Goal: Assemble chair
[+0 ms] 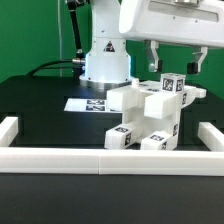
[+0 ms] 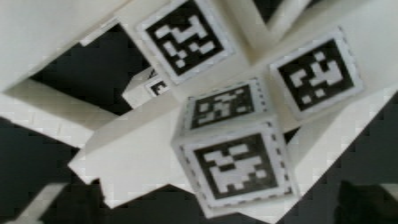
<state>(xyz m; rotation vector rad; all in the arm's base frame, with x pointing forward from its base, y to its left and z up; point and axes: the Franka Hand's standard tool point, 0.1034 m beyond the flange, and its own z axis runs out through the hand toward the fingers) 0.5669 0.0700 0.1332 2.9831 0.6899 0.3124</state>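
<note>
Chair position: the chair [image 1: 150, 110] stands on the black table [image 1: 40, 120], just in front of the marker board [image 1: 88, 103] and inside the low white border wall [image 1: 100, 160], towards the exterior view's right.
Chair state: several white tagged blocks sit together as 1 cluster, with chunky pieces low at the front and a tagged block on top.
Gripper: the gripper [image 1: 175, 66] hangs directly above the cluster with its 2 fingers spread wide; it holds nothing, and the top tagged block lies below the gap.
Wrist view: the chair [image 2: 222, 150] fills the picture at close range, with tagged faces tilted at different angles.
Done so far: most parts appear gathered and stacked, so the build looks well advanced.
Left to do: whether each joint is fully seated cannot be told, and the low front pieces may be joined or only resting against the rest.
Loose parts elsewhere: none visible on the table.
</note>
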